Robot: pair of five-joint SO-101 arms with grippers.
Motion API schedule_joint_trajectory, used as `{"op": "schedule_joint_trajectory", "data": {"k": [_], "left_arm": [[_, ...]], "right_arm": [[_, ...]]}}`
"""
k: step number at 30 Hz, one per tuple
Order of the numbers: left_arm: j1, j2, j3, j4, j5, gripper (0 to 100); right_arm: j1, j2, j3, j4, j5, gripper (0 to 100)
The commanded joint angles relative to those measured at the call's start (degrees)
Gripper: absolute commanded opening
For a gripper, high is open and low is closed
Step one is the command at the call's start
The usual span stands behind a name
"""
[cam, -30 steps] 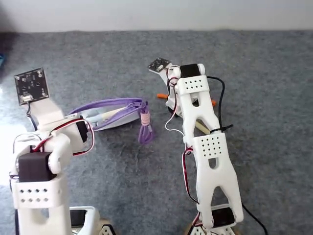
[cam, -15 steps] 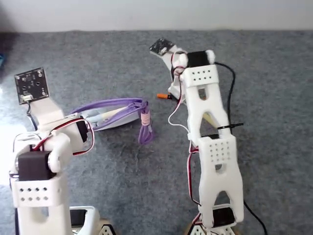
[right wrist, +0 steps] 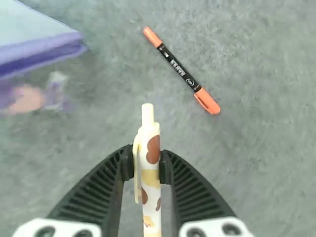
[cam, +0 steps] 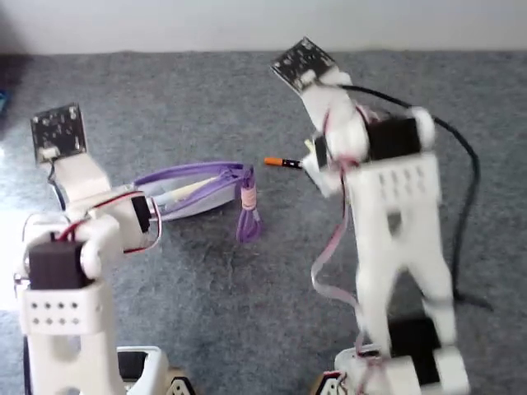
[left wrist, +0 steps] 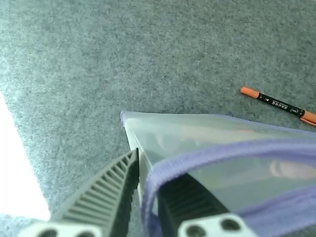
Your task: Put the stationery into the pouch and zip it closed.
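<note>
Pinching the purple zip edge of the pouch (left wrist: 222,148), the left tool (left wrist: 138,160) has it over on the left part of the grey worktop (cam: 165,99), and you can make out pale stuff inside through the clear wall. Right tool (right wrist: 146,160) is clamped tight on a cream pen (right wrist: 146,121) with brown spots. A black marker (right wrist: 180,70) with orange ends lies flat on the worktop near the pouch's strap end, not touching it.

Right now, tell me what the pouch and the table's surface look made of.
The pouch: likely soft, frosted see-through plastic, since contents show faintly through it; its purple rim looks woven fabric. The table's surface: apparently grey felt or short-pile carpet, matte and fuzzy.
</note>
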State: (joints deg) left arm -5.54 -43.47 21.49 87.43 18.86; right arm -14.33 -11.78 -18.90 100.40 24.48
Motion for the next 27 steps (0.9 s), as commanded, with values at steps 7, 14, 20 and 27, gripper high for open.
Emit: {"op": "schedule_joint_trajectory", "data": {"k": [7,14,20,27], "left_arm": [[0.35,9.67,-12.18,0.44,0.53,1],[0.35,9.85,-11.82,0.35,0.53,1],[0.35,9.85,-11.82,0.35,0.53,1],[0.35,9.85,-11.82,0.35,0.62,1]], "right_arm": [[-13.23,-29.76,9.23,-5.32,-16.44,0.8],[-23.69,-29.93,9.67,-33.71,-33.32,0.8],[-25.54,-21.05,9.67,-56.84,-36.13,0.8],[-25.71,-11.65,10.02,-67.91,-36.22,0.8]]}}
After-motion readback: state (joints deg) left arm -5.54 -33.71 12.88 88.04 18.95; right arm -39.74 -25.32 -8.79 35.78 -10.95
